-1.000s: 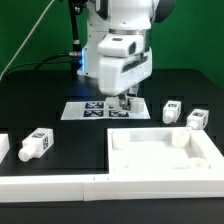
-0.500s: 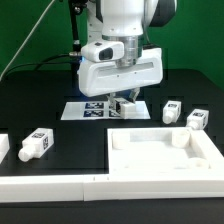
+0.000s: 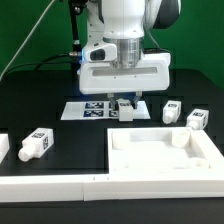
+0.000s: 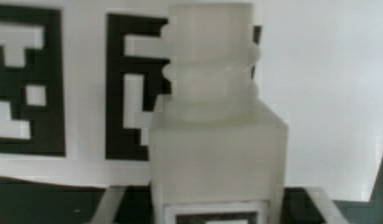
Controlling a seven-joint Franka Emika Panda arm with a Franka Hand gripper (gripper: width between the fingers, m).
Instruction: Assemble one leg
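My gripper (image 3: 126, 103) hangs over the marker board (image 3: 92, 109) at the back of the table and is shut on a leg (image 3: 127, 108), a small white peg. In the wrist view the leg (image 4: 214, 110) fills the middle, narrow end pointing away, with the gripper (image 4: 214, 205) closed on its wide tagged end. The board's tags show behind it. The large flat white square top (image 3: 165, 152) lies just in front of the gripper, at the exterior view's right.
Three more legs lie loose: one (image 3: 37, 145) at the exterior view's left, two (image 3: 170, 111) (image 3: 197, 120) at its right. A low white rail (image 3: 50, 186) runs along the front edge. Another white part (image 3: 3, 148) sits at the far left.
The wrist has turned, so the gripper body now faces the exterior camera broadside. The leg stays held over the marker board.
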